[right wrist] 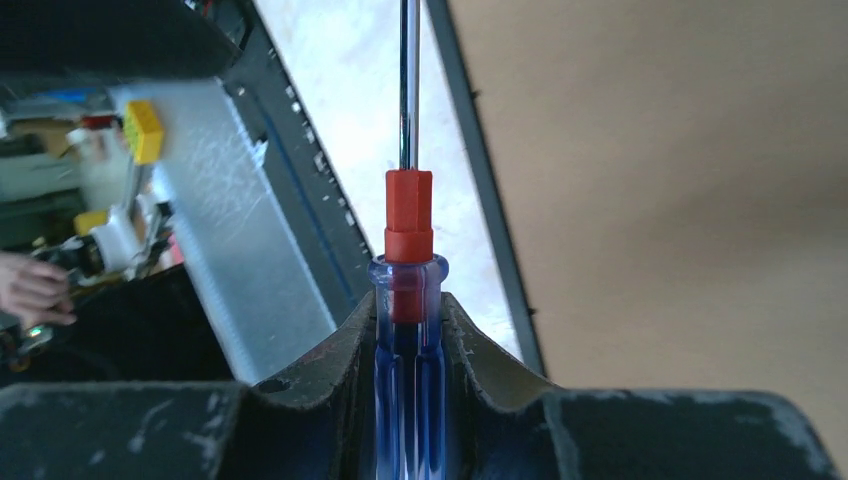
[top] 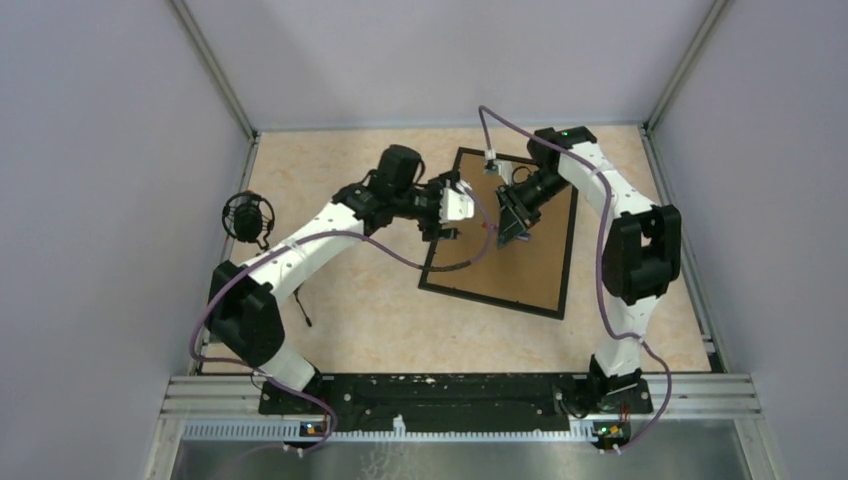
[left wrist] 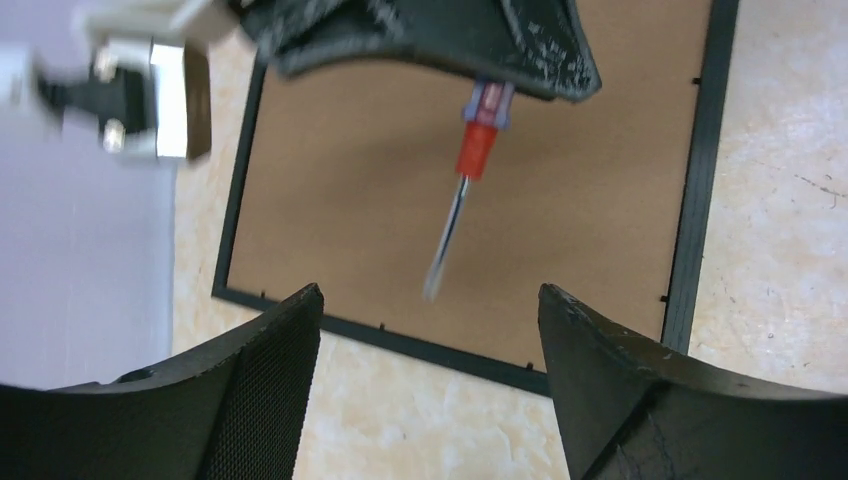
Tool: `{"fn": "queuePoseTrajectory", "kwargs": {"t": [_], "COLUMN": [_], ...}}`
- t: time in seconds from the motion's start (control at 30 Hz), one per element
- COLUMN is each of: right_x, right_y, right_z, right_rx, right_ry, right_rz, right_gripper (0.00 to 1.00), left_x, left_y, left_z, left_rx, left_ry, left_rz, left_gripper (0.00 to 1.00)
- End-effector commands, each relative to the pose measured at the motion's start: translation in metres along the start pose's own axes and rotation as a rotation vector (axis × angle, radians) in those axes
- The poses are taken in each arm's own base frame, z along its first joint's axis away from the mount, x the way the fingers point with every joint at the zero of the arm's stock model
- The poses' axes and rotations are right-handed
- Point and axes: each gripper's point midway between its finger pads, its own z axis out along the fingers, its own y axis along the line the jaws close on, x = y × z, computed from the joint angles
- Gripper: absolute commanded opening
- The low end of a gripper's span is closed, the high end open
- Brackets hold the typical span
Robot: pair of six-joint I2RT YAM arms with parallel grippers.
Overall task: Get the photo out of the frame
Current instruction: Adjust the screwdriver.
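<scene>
Over the 12-to-6 frame, right tool is clenching a screwdriver aiming at its 9 o'clock side, left tool is hanging open.

Black frame face down on table, brown back up

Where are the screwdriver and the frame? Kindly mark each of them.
screwdriver (right wrist: 409, 215): right wrist view, on its red collar.
frame (left wrist: 700, 170): left wrist view, on its black right-hand edge.
</scene>
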Motion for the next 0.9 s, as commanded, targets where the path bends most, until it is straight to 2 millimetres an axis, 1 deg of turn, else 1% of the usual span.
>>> {"fn": "queuePoseTrajectory", "kwargs": {"t": [0.0, 0.1, 0.2, 0.23, 0.27, 0.33, 0.4, 0.47, 0.5, 0.53, 0.57, 0.6, 0.63, 0.67, 0.73, 0.8, 0.87], "right_x": [0.007, 0.016, 0.025, 0.026, 0.026, 0.025, 0.022, 0.019, 0.017, 0.015, 0.011, 0.007, -0.001, -0.009, -0.029, -0.042, -0.049], "right_y": [0.047, 0.061, 0.072, 0.074, 0.075, 0.078, 0.082, 0.085, 0.085, 0.083, 0.08, 0.075, 0.069, 0.063, 0.055, 0.052, 0.057], "right_z": [0.003, 0.011, 0.013, 0.012, 0.011, 0.008, 0.004, 0.001, -0.002, -0.005, -0.009, -0.016, -0.026, -0.038, -0.065, -0.085, -0.094], "right_rx": [-0.104, -0.142, -0.174, -0.178, -0.177, -0.174, -0.172, -0.168, -0.16, -0.148, -0.136, -0.124, -0.111, -0.098, -0.07, -0.049, -0.068], "right_ry": [-0.018, 0.012, 0.037, 0.039, 0.038, 0.028, 0.011, -0.005, -0.013, -0.023, -0.041, -0.072, -0.116, -0.165, -0.277, -0.362, -0.418], "right_rz": [-0.073, -0.09, -0.096, -0.098, -0.098, -0.11, -0.126, -0.145, -0.153, -0.153, -0.141, -0.121, -0.1, -0.08, -0.061, -0.06, -0.05], "right_gripper": [0.0, 0.0, 0.0, 0.0, 0.0, 0.0, 0.01, 0.02, 0.04, 0.08, 0.14, 0.24, 0.35, 0.43, 0.55, 0.64, 0.66], "left_x": [-0.006, -0.001, 0.004, 0.004, 0.006, 0.008, 0.009, 0.011, 0.011, 0.009, 0.007, 0.003, -0.001, -0.006, -0.016, -0.024, -0.035], "left_y": [-0.018, -0.031, -0.045, -0.05, -0.055, -0.062, -0.066, -0.067, -0.064, -0.062, -0.061, -0.062, -0.064, -0.063, -0.063, -0.065, -0.066], "left_z": [0.026, 0.045, 0.056, 0.058, 0.06, 0.062, 0.064, 0.066, 0.067, 0.068, 0.068, 0.066, 0.065, 0.063, 0.061, 0.06, 0.062], "left_rx": [0.044, 0.065, 0.108, 0.119, 0.129, 0.137, 0.134, 0.115, 0.089, 0.071, 0.063, 0.056, 0.053, 0.042, 0.026, 0.035, 0.046], "left_ry": [0.038, 0.082, 0.105, 0.106, 0.11, 0.12, 0.12, 0.134, 0.146, 0.148, 0.145, 0.135, 0.115, 0.089, 0.038, -0.003, -0.046], "left_rz": [0.22, 0.253, 0.248, 0.24, 0.233, 0.205, 0.143, 0.043, -0.028, -0.094, -0.144, -0.197, -0.249, -0.293, -0.408, -0.518, -0.612], "left_gripper": [0.81, 0.77, 0.65, 0.59, 0.51, 0.38, 0.25, 0.03, 0.0, 0.0, 0.0, 0.0, 0.0, 0.0, 0.0, 0.0, 0.0]}}
